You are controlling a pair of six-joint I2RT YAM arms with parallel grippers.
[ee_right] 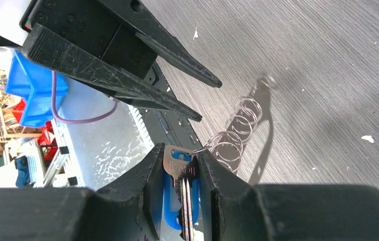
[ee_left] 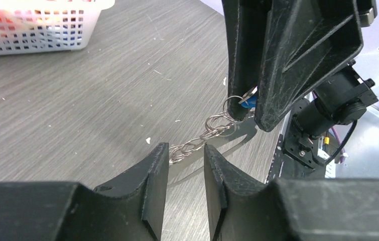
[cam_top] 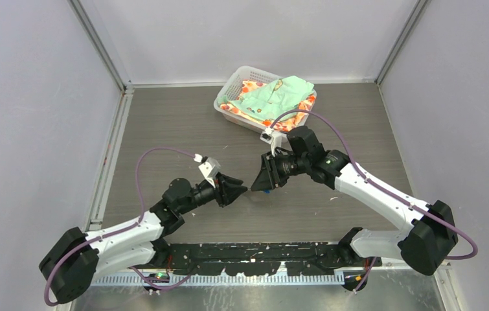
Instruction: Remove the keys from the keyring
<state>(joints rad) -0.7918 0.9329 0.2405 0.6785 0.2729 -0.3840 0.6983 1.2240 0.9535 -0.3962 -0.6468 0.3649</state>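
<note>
My right gripper [ee_right: 177, 148] is shut on the keys [ee_right: 179, 168]: a silvery key over one with a bright blue head [ee_right: 169, 201]. The keyring's chain of silvery rings [ee_right: 241, 120] hangs from the keys towards the table. No whitish strap loop shows. My left gripper [ee_left: 186, 149] is open, with the chain's free end [ee_left: 179, 152] just at its fingertips; I cannot tell if it touches them. In the left wrist view the right gripper [ee_left: 245, 114] holds the keys above the chain [ee_left: 207, 133]. In the top view the two grippers, left [cam_top: 243, 190] and right [cam_top: 256, 186], meet tip to tip at mid-table.
A white mesh basket [cam_top: 227, 97] with green and orange cloth stands at the back, and also shows in the left wrist view [ee_left: 36, 35]. Pale specks [ee_right: 367, 138] lie on the grey wood-grain table. A black rail [cam_top: 261, 256] runs along the near edge.
</note>
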